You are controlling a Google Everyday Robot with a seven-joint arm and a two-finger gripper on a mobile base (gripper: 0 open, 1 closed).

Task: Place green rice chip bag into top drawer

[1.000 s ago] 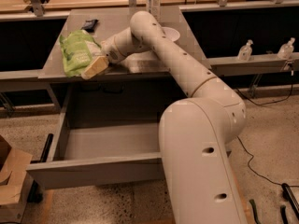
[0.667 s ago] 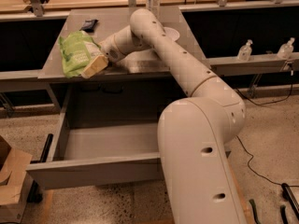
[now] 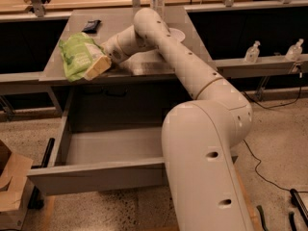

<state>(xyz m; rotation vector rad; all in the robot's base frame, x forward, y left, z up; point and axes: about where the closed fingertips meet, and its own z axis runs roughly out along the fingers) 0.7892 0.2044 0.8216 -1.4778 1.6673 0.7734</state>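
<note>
Touching green rice chip bag (image 3: 77, 56) on grey desk (image 3: 144, 67), gripper (image 3: 97, 67), top drawer (image 3: 96, 174) open

We see an arm (image 3: 192, 76) of smooth cream-white shells, built from rounded tubular links with faint seams at the joints. The widest casing, nearest the camera, bears 2 small dark round holes (both on the same flank), and tiny dark dots run along the slimmer links. The wrist is a stubby cream cylinder with a darker circular mark. The gripper (image 3: 97, 67), pale tan at its end, lies over the front-left part of the grey desk (image 3: 115, 18).
</note>
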